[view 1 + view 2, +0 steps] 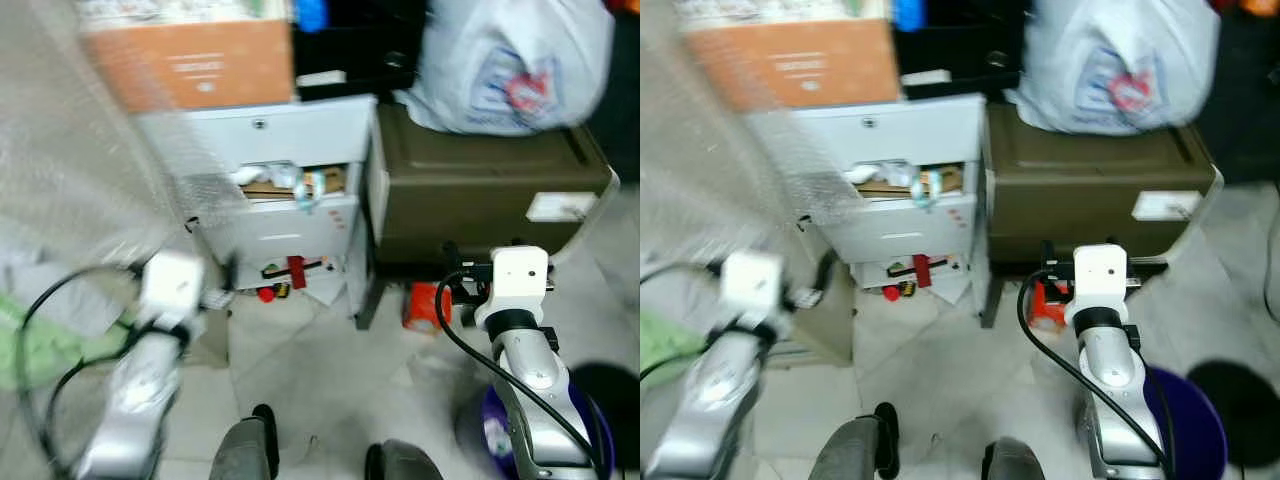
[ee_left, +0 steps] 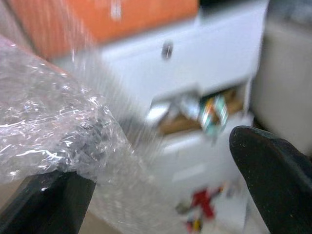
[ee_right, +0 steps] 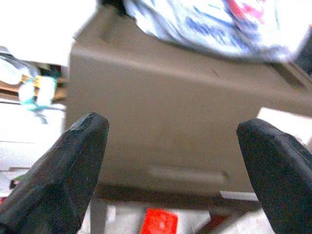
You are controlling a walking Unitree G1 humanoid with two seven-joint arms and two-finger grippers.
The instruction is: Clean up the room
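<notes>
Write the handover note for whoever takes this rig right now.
Left hand: open, a sheet of bubble wrap draped against one finger, not gripped.
Right hand: open, holding nothing, facing the brown bin.
White drawer unit: middle drawer open and stuffed; red clutter on the floor below it. White plastic bag sits on the bin.
Done: nothing visibly tidied.
Left: bubble wrap, floor clutter, drawer.

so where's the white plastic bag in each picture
Left eye: white plastic bag top right, on the brown bin.
Right eye: top right, on the same bin.
Left wrist: not in it.
Right wrist: along the top, above the bin.
Shared landmark: the white drawer unit.
</notes>
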